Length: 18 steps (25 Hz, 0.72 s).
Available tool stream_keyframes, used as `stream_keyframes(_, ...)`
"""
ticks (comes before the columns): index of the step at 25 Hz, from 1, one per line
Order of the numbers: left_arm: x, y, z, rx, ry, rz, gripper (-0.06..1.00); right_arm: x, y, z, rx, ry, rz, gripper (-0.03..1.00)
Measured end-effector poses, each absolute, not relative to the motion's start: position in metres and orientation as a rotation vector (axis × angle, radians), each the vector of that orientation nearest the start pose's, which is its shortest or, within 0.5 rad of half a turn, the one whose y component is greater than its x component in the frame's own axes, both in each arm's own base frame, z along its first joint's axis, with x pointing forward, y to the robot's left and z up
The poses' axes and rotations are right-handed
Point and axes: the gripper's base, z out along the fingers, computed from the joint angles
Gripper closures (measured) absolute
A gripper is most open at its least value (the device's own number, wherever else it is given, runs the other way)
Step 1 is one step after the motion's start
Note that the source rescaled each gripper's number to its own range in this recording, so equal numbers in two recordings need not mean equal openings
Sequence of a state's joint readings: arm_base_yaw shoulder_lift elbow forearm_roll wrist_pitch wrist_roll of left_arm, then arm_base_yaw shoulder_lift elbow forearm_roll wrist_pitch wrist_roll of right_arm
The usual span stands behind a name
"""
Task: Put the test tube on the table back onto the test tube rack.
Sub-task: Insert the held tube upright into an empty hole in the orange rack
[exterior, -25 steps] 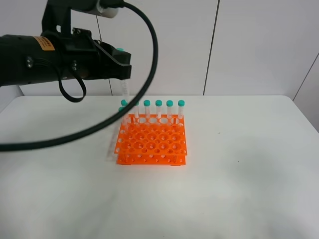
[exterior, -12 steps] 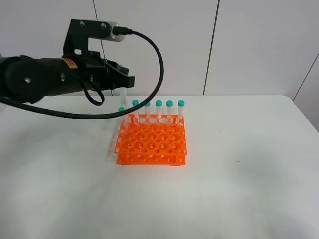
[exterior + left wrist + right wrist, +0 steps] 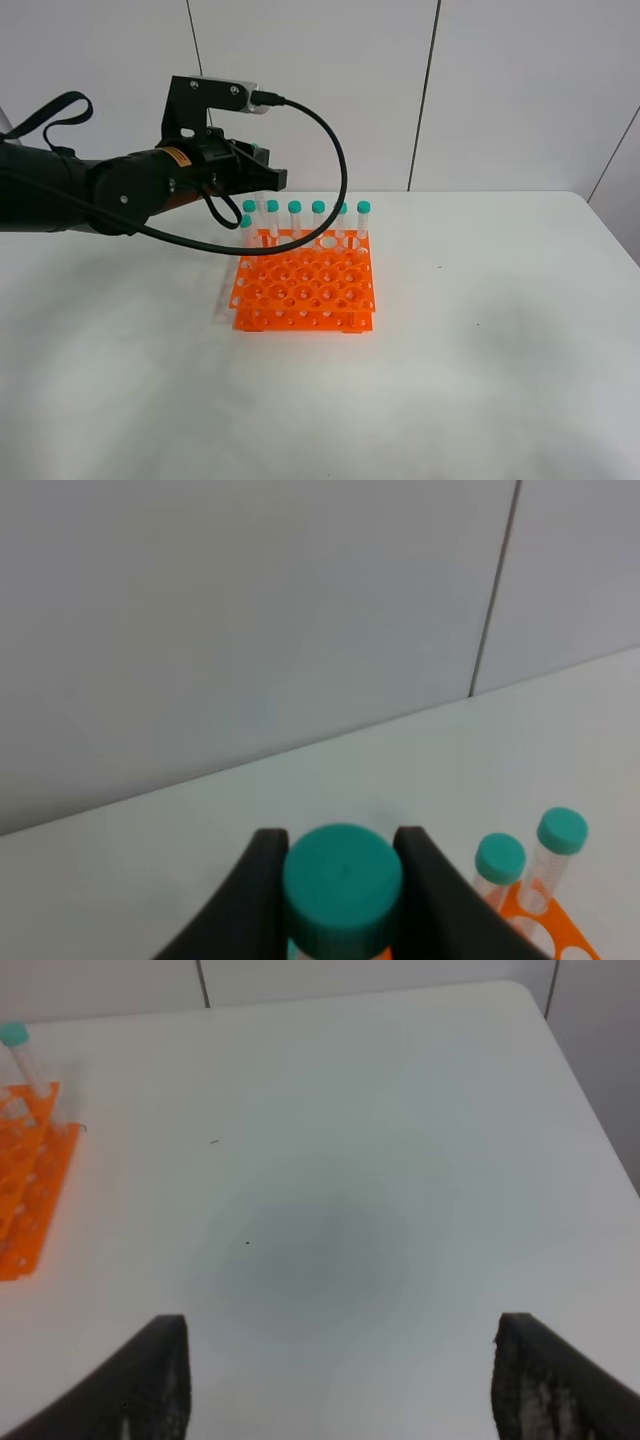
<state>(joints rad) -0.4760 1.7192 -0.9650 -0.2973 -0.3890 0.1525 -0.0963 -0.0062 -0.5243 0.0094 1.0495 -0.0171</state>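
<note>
My left gripper (image 3: pixel 261 181) hovers over the back left corner of the orange test tube rack (image 3: pixel 305 285). In the left wrist view the gripper (image 3: pixel 340 836) is shut on the teal cap of a test tube (image 3: pixel 343 888), held upright. The tube's body is hard to make out in the high view. Several identical teal-capped tubes (image 3: pixel 318 218) stand in the rack's back row and left side. My right gripper (image 3: pixel 342 1326) is open and empty above the bare white table (image 3: pixel 330 1160), out of the high view.
The rack stands mid-table (image 3: pixel 480 350). Its edge (image 3: pixel 25 1200) and one tube (image 3: pixel 15 1045) show in the right wrist view, and two rack tubes (image 3: pixel 498 865) beside the held one in the left wrist view. A white panelled wall stands behind the table.
My left arm has moved away from the camera and down, carrying the held tube lower to the rack's back left corner. The rack and its tubes have not moved.
</note>
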Motion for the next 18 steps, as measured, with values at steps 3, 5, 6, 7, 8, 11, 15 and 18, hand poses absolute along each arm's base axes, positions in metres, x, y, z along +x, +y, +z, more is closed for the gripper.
stream_keyframes(3, 0.347, -0.167, 0.227, 0.251, 1.864, -0.31, 0.94, -0.008, 0.002, 0.285, 0.079, 2.001, -0.061, 0.13)
stream_keyframes(5, 0.35, -0.169, 0.222, 0.248, 1.875, -0.311, 0.94, -0.008, 0.002, 0.285, 0.079, 2.001, -0.061, 0.13)
stream_keyframes(6, 0.351, -0.169, 0.221, 0.243, 1.875, -0.313, 0.94, -0.008, 0.002, 0.285, 0.079, 2.001, -0.061, 0.13)
stream_keyframes(7, 0.352, -0.17, 0.219, 0.24, 1.874, -0.313, 0.94, -0.008, 0.002, 0.285, 0.079, 2.001, -0.059, 0.13)
stream_keyframes(8, 0.353, -0.17, 0.219, 0.237, 1.872, -0.313, 0.94, -0.008, 0.002, 0.285, 0.079, 2.001, -0.059, 0.13)
stream_keyframes(11, 0.355, -0.171, 0.213, 0.234, 1.874, -0.309, 0.94, -0.008, 0.002, 0.285, 0.081, 2.001, -0.056, 0.13)
stream_keyframes(15, 0.358, -0.172, 0.201, 0.234, 1.898, -0.305, 0.94, -0.008, 0.002, 0.285, 0.082, 2.001, -0.056, 0.13)
stream_keyframes(18, 0.359, -0.173, 0.197, 0.253, 1.901, -0.298, 0.94, -0.008, 0.002, 0.285, 0.082, 2.001, -0.056, 0.13)
